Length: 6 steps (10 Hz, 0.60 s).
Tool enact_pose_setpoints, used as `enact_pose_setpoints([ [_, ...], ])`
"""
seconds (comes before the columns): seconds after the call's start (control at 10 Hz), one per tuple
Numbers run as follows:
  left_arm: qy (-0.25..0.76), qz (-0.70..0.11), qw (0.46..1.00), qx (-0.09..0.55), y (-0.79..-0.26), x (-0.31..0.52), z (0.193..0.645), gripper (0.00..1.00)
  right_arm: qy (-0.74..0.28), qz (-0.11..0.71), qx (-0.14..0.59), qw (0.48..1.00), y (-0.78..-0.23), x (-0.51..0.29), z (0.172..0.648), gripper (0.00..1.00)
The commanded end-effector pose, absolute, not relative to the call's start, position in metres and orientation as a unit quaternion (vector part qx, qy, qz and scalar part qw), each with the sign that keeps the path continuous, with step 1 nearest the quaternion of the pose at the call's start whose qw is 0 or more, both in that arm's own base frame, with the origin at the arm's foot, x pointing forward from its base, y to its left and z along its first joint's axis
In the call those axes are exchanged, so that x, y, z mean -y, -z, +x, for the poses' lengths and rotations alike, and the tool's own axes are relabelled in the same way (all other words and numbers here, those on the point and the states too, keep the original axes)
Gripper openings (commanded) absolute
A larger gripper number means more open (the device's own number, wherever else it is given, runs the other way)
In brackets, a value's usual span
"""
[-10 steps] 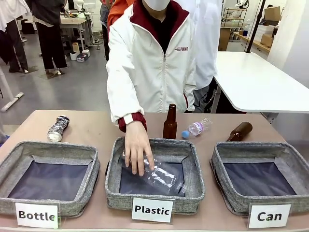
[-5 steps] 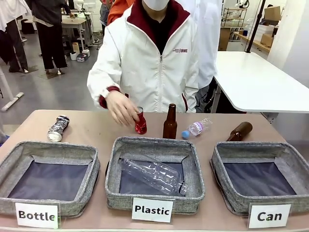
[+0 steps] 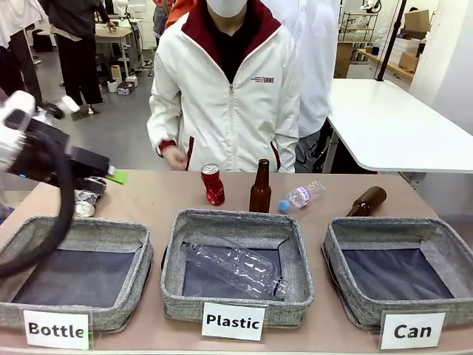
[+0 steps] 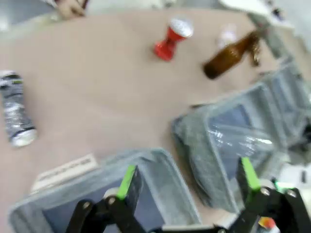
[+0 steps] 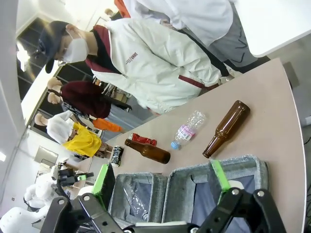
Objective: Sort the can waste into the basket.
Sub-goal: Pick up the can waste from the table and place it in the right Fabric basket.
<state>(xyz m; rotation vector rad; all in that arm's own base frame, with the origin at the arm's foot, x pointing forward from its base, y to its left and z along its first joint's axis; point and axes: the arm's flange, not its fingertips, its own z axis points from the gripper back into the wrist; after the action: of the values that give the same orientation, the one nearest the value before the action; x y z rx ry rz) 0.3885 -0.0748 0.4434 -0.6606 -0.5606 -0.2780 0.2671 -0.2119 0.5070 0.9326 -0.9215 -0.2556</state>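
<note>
Cans on the table, both grippers spread wide.
We see the left gripper (image 4: 187, 177) open near the black can (image 3: 85, 200) lying far left; the red can (image 3: 213, 184) stands behind the Plastic basket (image 3: 236, 219); the Can basket (image 3: 384, 224) sits far right; the right gripper (image 5: 160, 177) gapes.

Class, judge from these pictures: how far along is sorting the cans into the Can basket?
Done: nothing; the Can basket shows bare lining. In hand: the left gripper, open, hangs above the Bottle basket, holding nothing. Left: the red can, standing, and the black can, lying, both on the table.
</note>
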Motion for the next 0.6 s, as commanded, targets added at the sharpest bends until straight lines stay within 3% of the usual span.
enact_pose_setpoints([
  [0.0, 0.148, -0.357, 0.887, 0.255, -0.453, 0.067, 0.380, 1.00, 0.108, 0.430, 0.439, 0.781, -0.508, 0.214, 0.271, 1.00],
  [0.4, 0.143, -0.343, 0.890, 0.263, -0.447, 0.072, 0.387, 1.00, 0.108, 0.430, 0.439, 0.781, -0.508, 0.214, 0.271, 1.00],
  [0.5, 0.154, -0.299, 0.904, 0.263, -0.443, 0.087, 0.418, 1.00, 0.108, 0.430, 0.439, 0.781, -0.508, 0.214, 0.271, 1.00],
])
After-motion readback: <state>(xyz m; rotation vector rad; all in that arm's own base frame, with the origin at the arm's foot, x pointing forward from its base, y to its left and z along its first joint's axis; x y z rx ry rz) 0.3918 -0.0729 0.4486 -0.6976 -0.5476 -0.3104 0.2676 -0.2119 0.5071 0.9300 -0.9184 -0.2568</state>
